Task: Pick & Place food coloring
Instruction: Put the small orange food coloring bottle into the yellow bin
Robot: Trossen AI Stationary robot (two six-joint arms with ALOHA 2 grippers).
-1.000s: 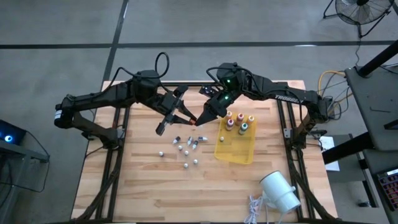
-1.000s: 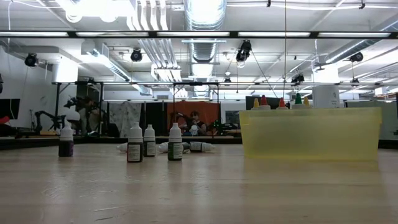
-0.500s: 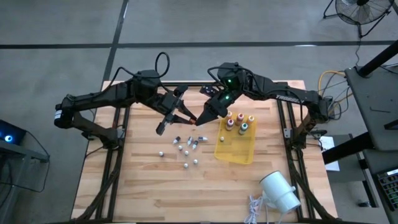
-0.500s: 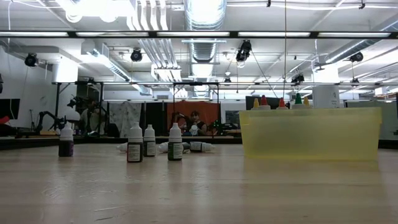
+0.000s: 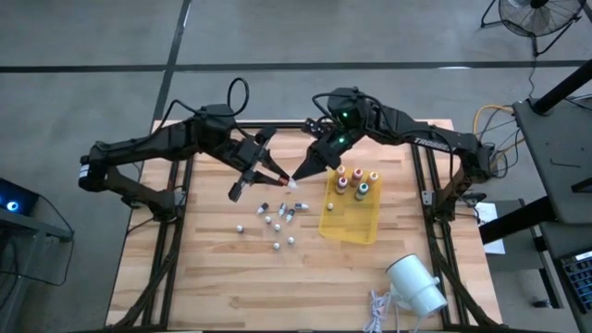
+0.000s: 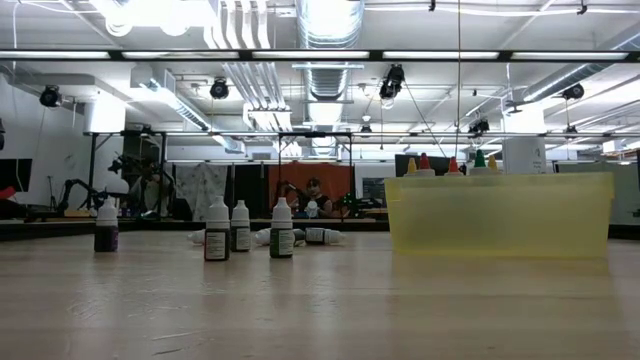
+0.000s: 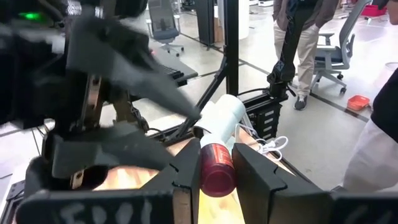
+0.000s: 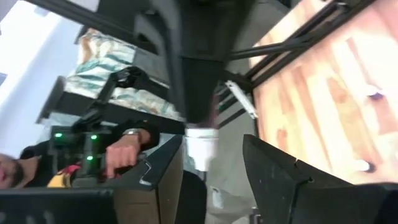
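Note:
A food coloring bottle (image 7: 216, 169) with a red body and a white cap (image 7: 222, 117) hangs high over the table's far middle. My left gripper (image 5: 280, 178) (image 7: 216, 152) is shut on it. My right gripper (image 5: 302, 173) (image 8: 212, 142) faces it from the table's right and stands open. The cap (image 8: 200, 146) lies between the right fingers, with a gap on each side. Several bottles with coloured tops (image 5: 356, 182) stand in the yellow bin (image 5: 351, 220). Small vials (image 5: 276, 220) stand and lie on the table to the left of the bin. My left gripper pinches the bottle's red body (image 7: 217, 180) between its two fingers, coming nearly level from the table's left. The fingers lie along the bottle, and the white cap sticks out past the fingertips toward my right gripper. The bottle is lifted clear of the table.
A big white cylinder (image 5: 416, 285) and a white cable (image 5: 377, 310) lie at the table's near right corner. In the low view, dark bottles with white caps (image 6: 218, 240) stand left of the yellow bin (image 6: 498, 212). People show in the room beyond the table.
In the high view the bottle's white cap, covered by my right gripper's fingertips a second ago, now shows between the two grippers. The bottle stays in my left gripper at the same height.

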